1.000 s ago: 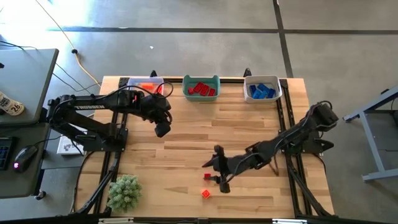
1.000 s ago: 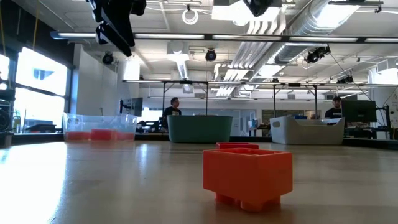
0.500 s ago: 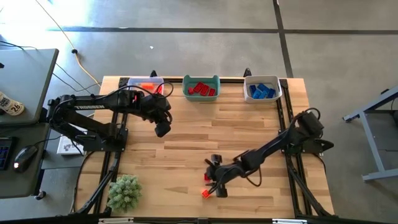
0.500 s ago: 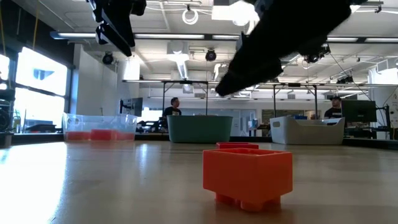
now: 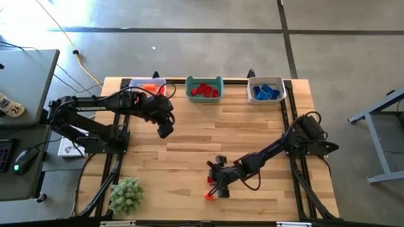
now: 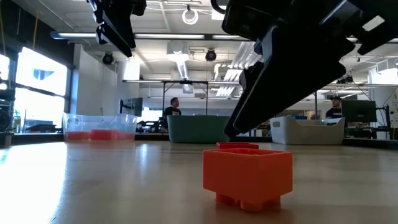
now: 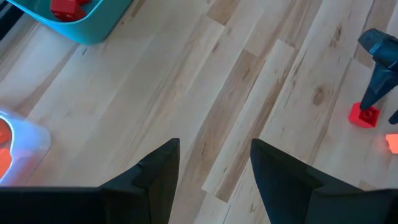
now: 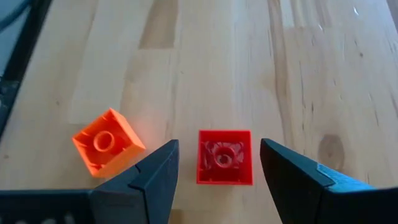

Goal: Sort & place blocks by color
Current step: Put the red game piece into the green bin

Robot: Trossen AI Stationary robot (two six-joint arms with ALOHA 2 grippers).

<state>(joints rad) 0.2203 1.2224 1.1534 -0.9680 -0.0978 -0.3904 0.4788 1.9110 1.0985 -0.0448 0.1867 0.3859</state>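
Two small blocks lie on the table near its near edge. In the right wrist view the red block sits flat on the wood with the orange block beside it. My right gripper is open and low over the table, its fingertips just above the red block, not touching it. The high view shows this gripper by the red block and the orange block. In the low view the orange block stands in front of the red block. My left gripper hangs open above the table's left middle.
Three bins line the far edge: a clear bin with orange blocks, a teal bin with red blocks, a white bin with blue blocks. A fuzzy green plant sits at the near left corner. Bare wood lies between.
My right gripper has come down and toward the table's near left, to the two blocks, and now shows in the low view with its fingertips just above the red block. The blocks have not moved.
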